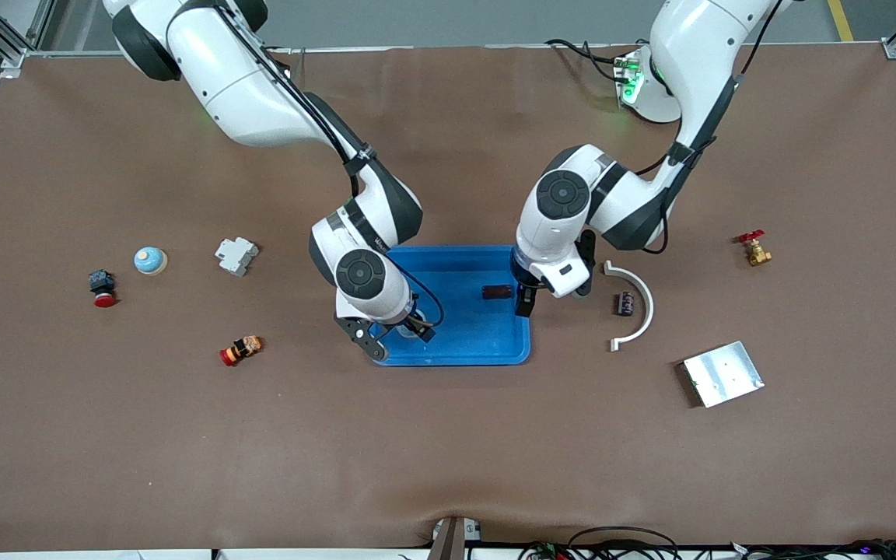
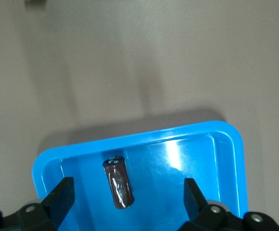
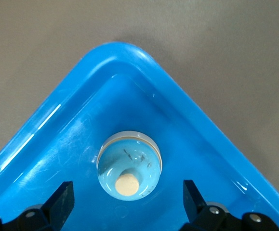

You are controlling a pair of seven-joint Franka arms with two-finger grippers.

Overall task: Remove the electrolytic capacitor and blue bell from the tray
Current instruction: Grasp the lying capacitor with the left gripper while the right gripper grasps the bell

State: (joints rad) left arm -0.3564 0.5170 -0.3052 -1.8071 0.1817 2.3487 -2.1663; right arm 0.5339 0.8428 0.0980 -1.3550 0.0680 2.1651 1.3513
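The right gripper hangs low over the corner of the blue tray nearest the front camera at the right arm's end, its fingers spread wide with nothing between them. Directly under it a light-blue bell sits on the tray floor, close to the rounded corner wall. The left gripper is over the tray's end toward the left arm, jaws likewise wide apart and empty. Below it a dark brown capacitor lies on its side in the tray, apart from the walls.

Outside the tray, a second capacitor lies on the table inside the curve of a white arc-shaped piece, with a metal plate nearer the camera and a red-handled valve toward the left arm's end. Toward the right arm's end sit another bell, a grey breaker, and two red push buttons. The broad strip of brown table nearest the camera lies bare.
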